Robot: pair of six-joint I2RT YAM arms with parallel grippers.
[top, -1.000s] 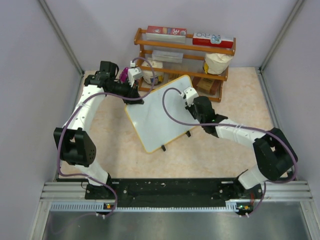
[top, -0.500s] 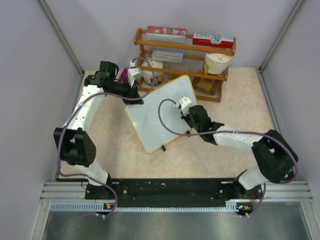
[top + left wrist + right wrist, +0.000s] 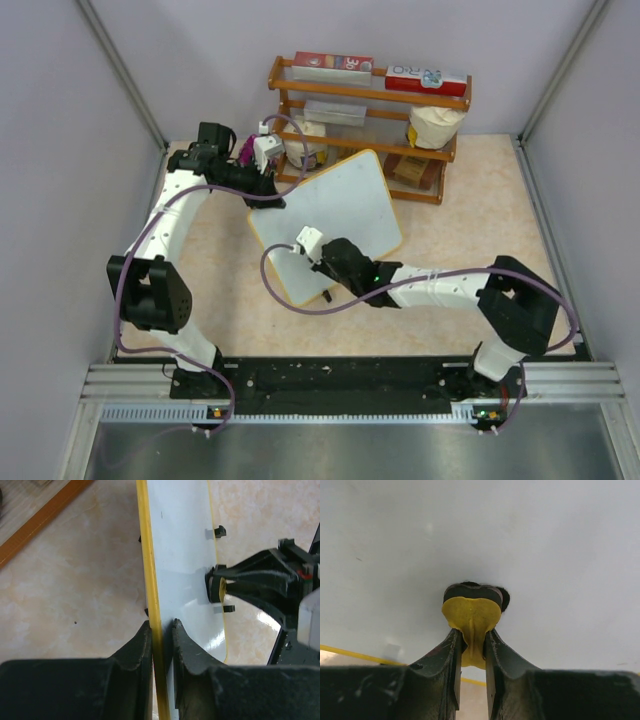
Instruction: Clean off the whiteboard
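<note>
Pressing a pinched eraser [image 3: 471,612] to the whiteboard [image 3: 345,205], the right gripper [image 3: 471,640] is risking — if pushing too hard — wrenching its frame [image 3: 149,575] from the pinching left gripper [image 3: 161,627].

Light: bright, even and diffuse, falling from above in all 3 views.
Shadows: soft, short ones lay on the worktop [image 3: 480,220] beside the whiteboard [image 3: 335,210] and under the arms.
Glare: 1 white patch shone on the glossy worktop in the left wrist view.
Focus: the left hand [image 3: 161,627] and right hand [image 3: 472,636] were dark and soft up close; the yellow eraser [image 3: 471,612] was sharper.
Tone: the whiteboard read flat grey-white in the right wrist view.
</note>
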